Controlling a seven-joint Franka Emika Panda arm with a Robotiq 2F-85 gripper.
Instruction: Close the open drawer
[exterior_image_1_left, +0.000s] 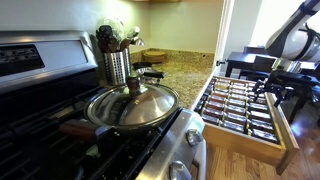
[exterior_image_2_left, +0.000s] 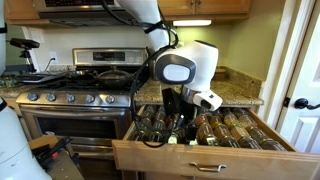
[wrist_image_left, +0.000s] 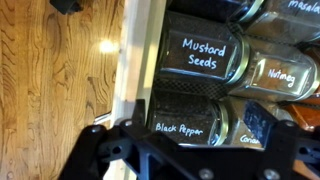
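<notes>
The drawer is pulled wide open in both exterior views; its plain light-wood front (exterior_image_2_left: 200, 160) faces the room and its inside holds neat rows of small dark spice jars (exterior_image_1_left: 240, 105). My gripper (exterior_image_2_left: 178, 120) hangs low over the jars just behind the front panel, and it also shows in an exterior view (exterior_image_1_left: 272, 85). In the wrist view the drawer's wooden wall (wrist_image_left: 135, 60) runs top to bottom, with jars labelled Mustard Seeds (wrist_image_left: 203, 55) and Black Pepper (wrist_image_left: 188, 125) beside it. The gripper's (wrist_image_left: 195, 150) dark fingers are spread apart and hold nothing.
A stove (exterior_image_2_left: 80, 95) stands beside the drawer with a lidded steel pan (exterior_image_1_left: 132, 105) and a utensil holder (exterior_image_1_left: 116, 60). A granite counter (exterior_image_1_left: 185, 70) lies above the drawer. Wood floor (wrist_image_left: 60, 70) lies below the drawer. A door with a handle (exterior_image_2_left: 300, 102) stands nearby.
</notes>
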